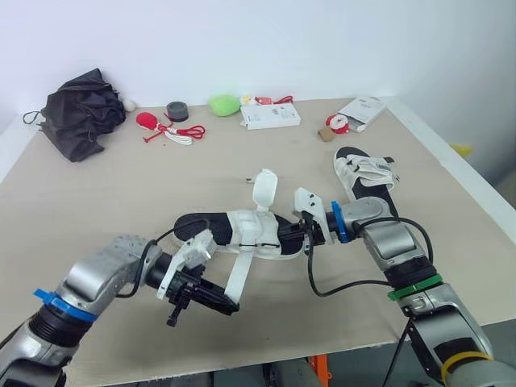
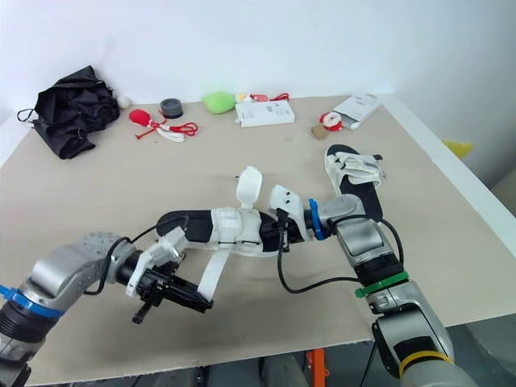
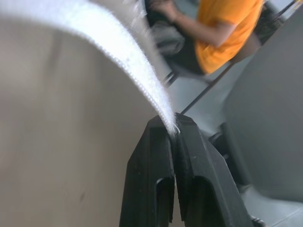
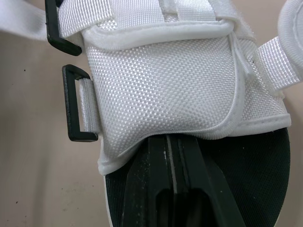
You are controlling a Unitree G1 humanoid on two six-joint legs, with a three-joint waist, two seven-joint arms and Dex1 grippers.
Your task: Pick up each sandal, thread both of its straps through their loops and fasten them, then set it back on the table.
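Pinching the strap [image 1: 240, 272] tip in our left gripper [image 1: 228, 305], jaws clenched, we steady the sandal [image 1: 246, 230] at mid table [image 1: 121, 201] with our right gripper [image 1: 309, 239] clamped on its side. Best we fold the tip flat, untwisted, back over the sandal.

Nothing can be read anywhere in these views. The white box [image 1: 270, 116] at the back of the table [image 1: 121, 201] and the white packet [image 1: 362, 110] near its far right corner both carry faint print, too small to make out.
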